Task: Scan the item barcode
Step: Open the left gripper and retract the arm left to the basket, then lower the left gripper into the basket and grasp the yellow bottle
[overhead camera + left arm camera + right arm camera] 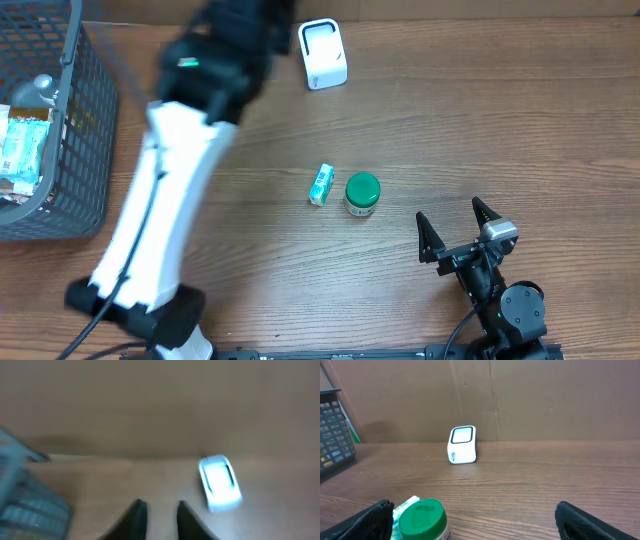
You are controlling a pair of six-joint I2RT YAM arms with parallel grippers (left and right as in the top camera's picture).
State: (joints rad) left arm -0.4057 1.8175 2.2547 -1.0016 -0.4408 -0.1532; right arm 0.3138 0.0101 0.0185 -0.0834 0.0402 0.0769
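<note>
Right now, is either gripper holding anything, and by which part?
Nothing is held. The left gripper shows a narrow, empty gap; the right gripper stands wide open, empty.

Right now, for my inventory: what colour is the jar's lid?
Green lid, clearest in right wrist view.

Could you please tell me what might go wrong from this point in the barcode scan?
1. The left gripper, empty and blurred, is high above the table; reaching for the white box-shaped barcode scanner, it might knock it askew.
2. The small teal-and-white packet lies close beside the green-lidded jar; the open right gripper, reaching for one, could nudge the other out of place.
</note>
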